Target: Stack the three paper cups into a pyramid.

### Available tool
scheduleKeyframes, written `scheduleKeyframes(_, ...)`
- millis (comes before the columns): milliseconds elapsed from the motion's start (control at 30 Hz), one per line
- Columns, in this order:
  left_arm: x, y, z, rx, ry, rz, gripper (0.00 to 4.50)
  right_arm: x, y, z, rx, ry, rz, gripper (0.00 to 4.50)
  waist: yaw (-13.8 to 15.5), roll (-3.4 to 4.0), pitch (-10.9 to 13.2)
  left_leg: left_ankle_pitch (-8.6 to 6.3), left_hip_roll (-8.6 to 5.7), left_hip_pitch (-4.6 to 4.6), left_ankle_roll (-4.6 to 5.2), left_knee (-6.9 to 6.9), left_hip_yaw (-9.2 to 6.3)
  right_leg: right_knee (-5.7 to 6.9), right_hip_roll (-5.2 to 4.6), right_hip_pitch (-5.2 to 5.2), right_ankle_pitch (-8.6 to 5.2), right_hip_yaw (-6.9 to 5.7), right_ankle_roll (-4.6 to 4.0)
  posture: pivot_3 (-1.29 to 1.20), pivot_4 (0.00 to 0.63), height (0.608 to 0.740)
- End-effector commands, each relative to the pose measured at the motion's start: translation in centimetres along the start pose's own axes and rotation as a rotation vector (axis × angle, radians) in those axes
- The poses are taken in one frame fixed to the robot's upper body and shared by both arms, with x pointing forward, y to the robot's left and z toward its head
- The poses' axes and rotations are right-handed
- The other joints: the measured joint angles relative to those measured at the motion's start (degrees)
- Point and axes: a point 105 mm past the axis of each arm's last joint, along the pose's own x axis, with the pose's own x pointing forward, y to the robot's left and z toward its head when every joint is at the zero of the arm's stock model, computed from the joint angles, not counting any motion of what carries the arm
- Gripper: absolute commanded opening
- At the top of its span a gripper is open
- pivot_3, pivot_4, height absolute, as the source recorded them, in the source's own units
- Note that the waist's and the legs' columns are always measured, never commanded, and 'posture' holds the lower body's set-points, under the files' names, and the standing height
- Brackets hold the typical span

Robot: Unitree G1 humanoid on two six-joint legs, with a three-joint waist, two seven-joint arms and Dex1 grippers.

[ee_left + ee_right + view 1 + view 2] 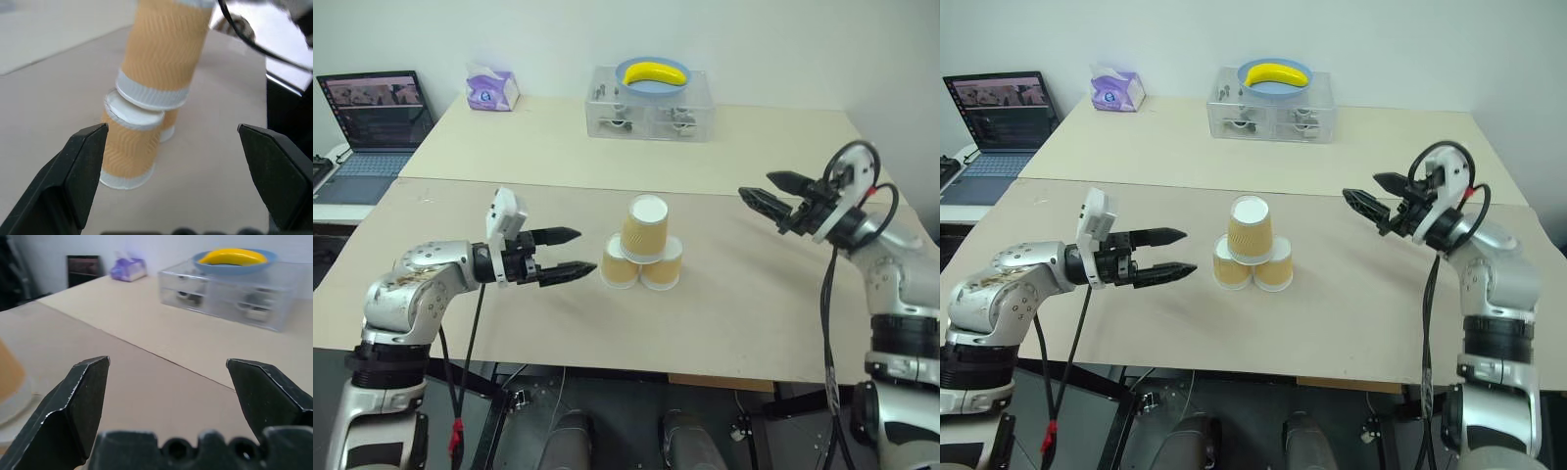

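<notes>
The three paper cups, tan with white rims, stand as a pyramid at the middle of the near table. Two lower cups [620, 266] [663, 266] sit side by side, mouths down. The top cup [644, 230] rests across both, its white end up. My left gripper [584, 251] is open and level just left of the pyramid, touching nothing; its wrist view shows the top cup [161, 54] and a lower cup [129, 147] ahead of its fingers. My right gripper [759, 187] is open and empty, well to the right of the cups and raised off the table.
On the far table stand a clear drawer box [651, 113] bearing a blue plate with a banana [655, 73], and a purple tissue box [491, 88]. A laptop [377, 122] sits at the far left. The table's front edge [636, 367] runs well before the cups.
</notes>
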Motion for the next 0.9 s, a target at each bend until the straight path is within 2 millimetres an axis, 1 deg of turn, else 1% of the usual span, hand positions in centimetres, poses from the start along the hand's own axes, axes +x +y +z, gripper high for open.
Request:
scheduleKeyframes(33, -1.7, 1.2, 1.7, -0.023, -0.120, 0.190, 4.50, -2.4, -2.9, 1.8, -0.076, -0.084, -0.255, 4.49, 0.0, 0.00, 0.0, 0.00, 0.00, 0.03, 0.00, 0.01, 0.00, 0.00, -0.01, 0.03, 0.00, 0.00, 0.00, 0.00, 0.150, 0.694)
scheduleKeyframes(67, -2.1, 1.5, 1.4, -0.031, -0.129, 0.244, 4.50, -3.2, -3.8, 1.3, -0.047, -0.086, -0.332, 4.49, 0.0, 0.00, 0.0, 0.00, 0.00, 0.05, 0.00, 0.00, 0.00, 0.00, -0.01, 0.05, 0.00, 0.00, 0.00, 0.00, 0.150, 0.694)
scheduleKeyframes(133, -2.6, 1.8, 0.9, -0.040, -0.132, 0.304, 4.50, -4.4, -4.7, 0.6, -0.010, -0.087, -0.434, 4.49, 0.0, 0.00, 0.0, 0.00, 0.00, 0.10, 0.00, -0.03, 0.00, -0.02, 0.00, 0.09, 0.00, 0.00, 0.00, 0.00, 0.150, 0.694)
scheduleKeyframes(233, -3.0, 2.7, -0.2, -0.070, -0.169, 0.439, 4.50, -5.8, -5.1, -1.1, 0.007, -0.072, -0.551, 4.49, 0.0, 0.00, 0.0, 0.00, -0.01, 0.10, 0.00, -0.03, 0.00, -0.01, -0.01, 0.09, 0.00, 0.02, 0.00, 0.00, 0.150, 0.694)
scheduleKeyframes(267, -3.0, 3.2, -0.8, -0.053, -0.164, 0.501, 4.50, -6.1, -5.0, -1.9, 0.009, -0.061, -0.587, 4.49, 0.1, 0.00, 0.0, 0.00, -0.02, 0.11, 0.00, -0.02, 0.00, -0.01, -0.01, 0.11, 0.00, 0.02, 0.00, 0.00, 0.150, 0.694)
scheduleKeyframes(333, -3.0, 3.8, -1.8, -0.025, -0.152, 0.582, 4.50, -6.3, -4.9, -2.8, 0.012, -0.049, -0.625, 4.49, 0.0, 0.00, 0.0, 0.00, -0.03, 0.12, 0.00, 0.02, 0.00, 0.02, -0.01, 0.12, 0.01, 0.03, -0.01, 0.00, 0.150, 0.694)
scheduleKeyframes(467, -3.6, 6.2, -4.9, -0.042, -0.159, 0.884, 4.50, -6.1, -3.6, -5.4, 0.031, -0.011, -0.671, 4.49, -0.1, 0.01, 0.0, 0.00, -0.04, 0.19, -0.01, -0.01, 0.03, 0.02, 0.01, 0.13, 0.02, 0.08, -0.01, 0.00, 0.150, 0.694)
scheduleKeyframes(533, -4.0, 6.7, -5.6, -0.062, -0.171, 0.973, 4.50, -6.2, -3.5, -5.8, 0.027, -0.007, -0.691, 4.49, -0.1, 0.01, 0.0, 0.00, -0.05, 0.18, -0.01, -0.02, 0.03, 0.01, 0.01, 0.13, 0.02, 0.09, -0.01, 0.00, 0.150, 0.694)
scheduleKeyframes(633, -4.8, 7.6, -6.0, -0.066, -0.201, 1.105, 4.50, -6.6, -3.5, -6.5, 0.049, -0.003, -0.734, 4.49, 0.1, 0.01, 0.0, 0.00, -0.06, 0.11, -0.01, -0.02, 0.03, 0.02, 0.00, 0.07, 0.02, 0.10, -0.01, 0.00, 0.150, 0.694)
scheduleKeyframes(700, -5.1, 7.9, -5.8, -0.058, -0.221, 1.141, 4.50, -6.7, -3.3, -6.7, 0.065, -0.009, -0.739, 4.49, 0.1, 0.00, 0.0, 0.00, -0.06, 0.11, -0.01, -0.01, 0.02, 0.01, 0.00, 0.09, 0.02, 0.08, -0.01, 0.00, 0.150, 0.694)
scheduleKeyframes(733, -5.0, 7.9, -6.0, -0.081, -0.218, 1.134, 4.50, -6.7, -3.2, -6.8, 0.062, -0.007, -0.737, 4.49, 0.1, 0.00, 0.0, 0.00, -0.06, 0.12, -0.01, -0.01, 0.02, 0.02, 0.00, 0.09, 0.02, 0.08, -0.01, 0.00, 0.150, 0.694)
scheduleKeyframes(800, -5.1, 8.1, -5.8, -0.044, -0.212, 1.138, 4.50, -6.5, -2.9, -7.0, 0.055, 0.004, -0.725, 4.49, 0.1, 0.01, 0.0, 0.00, -0.07, 0.12, -0.01, -0.01, 0.03, 0.02, -0.01, 0.10, 0.02, 0.08, -0.01, 0.00, 0.150, 0.694)
scheduleKeyframes(900, -5.3, 8.3, -5.9, -0.049, -0.220, 1.147, 4.50, -6.3, -2.6, -7.3, 0.052, 0.008, -0.714, 4.49, 0.1, 0.01, 0.0, 0.00, -0.09, 0.12, -0.01, -0.01, 0.03, 0.01, -0.01, 0.11, 0.02, 0.08, -0.01, 0.00, 0.150, 0.694)
